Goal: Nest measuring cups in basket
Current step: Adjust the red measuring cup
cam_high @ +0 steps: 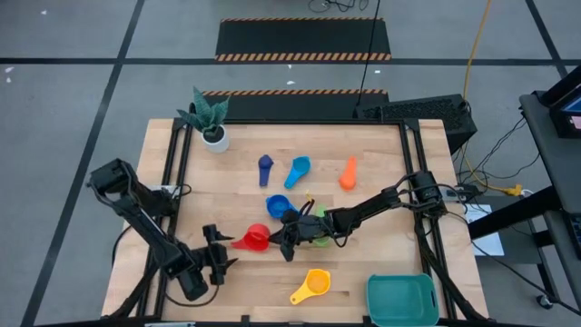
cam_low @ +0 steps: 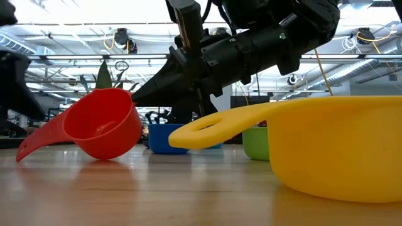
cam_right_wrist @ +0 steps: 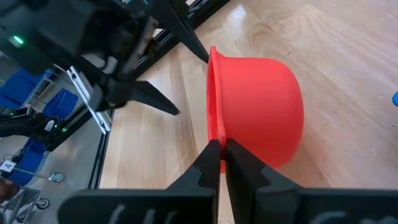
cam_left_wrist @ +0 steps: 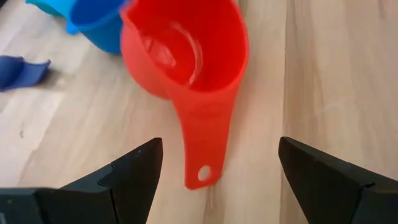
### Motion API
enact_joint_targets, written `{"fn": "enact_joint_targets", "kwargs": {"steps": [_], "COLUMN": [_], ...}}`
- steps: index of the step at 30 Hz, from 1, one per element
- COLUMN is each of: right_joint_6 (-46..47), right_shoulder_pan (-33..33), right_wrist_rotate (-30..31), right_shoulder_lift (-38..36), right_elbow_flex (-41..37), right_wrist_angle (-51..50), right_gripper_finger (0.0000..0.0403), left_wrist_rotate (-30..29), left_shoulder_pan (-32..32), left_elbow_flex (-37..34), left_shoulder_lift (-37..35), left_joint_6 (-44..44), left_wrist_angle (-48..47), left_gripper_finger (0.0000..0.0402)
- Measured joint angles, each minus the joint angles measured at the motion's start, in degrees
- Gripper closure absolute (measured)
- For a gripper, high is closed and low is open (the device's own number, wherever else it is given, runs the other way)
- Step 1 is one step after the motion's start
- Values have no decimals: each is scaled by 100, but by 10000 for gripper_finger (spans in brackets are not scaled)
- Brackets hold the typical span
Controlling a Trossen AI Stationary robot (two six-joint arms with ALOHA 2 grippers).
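Observation:
The red cup [cam_high: 257, 239] lies tipped on its side, mouth toward the table's left. Its bowl [cam_low: 103, 125] and the end of its handle [cam_low: 25, 150] are on the wood. My right gripper [cam_right_wrist: 222, 146] reaches in from the right and is shut on the cup's rim. My left gripper [cam_left_wrist: 219, 146] is open, its fingers standing on either side of the red handle [cam_left_wrist: 202, 137] without touching it. The blue cup [cam_high: 278, 206] sits just beyond the red one. The green cup [cam_low: 256, 143] is partly hidden under my right arm. The yellow cup [cam_high: 311, 286] is near the front edge and the teal basket [cam_high: 402, 300] at the near right corner. My right gripper pinches the red cup's rim [cam_right_wrist: 213, 127] on the side away from the handle, one finger inside the mouth and one against the outer wall. The fingers come slanting down from the table's right. The cup is tipped on its side, with bowl and handle end on the table.
The navy cup [cam_high: 265, 166], light blue cup [cam_high: 298, 171] and orange cup [cam_high: 349, 173] lie in a row farther back. A white plant pot [cam_high: 214, 136] stands at the far left corner. Bare wood lies between the yellow cup and the basket.

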Motion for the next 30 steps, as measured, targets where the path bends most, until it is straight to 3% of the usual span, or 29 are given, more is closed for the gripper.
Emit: {"fn": "enact_joint_targets", "kwargs": {"steps": [8,16,30], "right_joint_6": [0,-104,-69], "right_shoulder_pan": [0,-2,-3], "right_wrist_rotate": [0,0,-14], "right_shoulder_lift": [0,0,-63], "right_elbow_flex": [-2,-2,-2], "right_wrist_angle": [-1,-3,-304], "right_gripper_finger": [396,395,394], "left_wrist_rotate": [-126,-86,179], "left_shoulder_pan": [32,81,533], "left_elbow_flex": [11,15,15], "left_shoulder_lift": [653,703,706], "left_joint_6": [-480,-533,-251], "left_wrist_angle": [12,-7,160], "left_gripper_finger": [82,88,192]}}
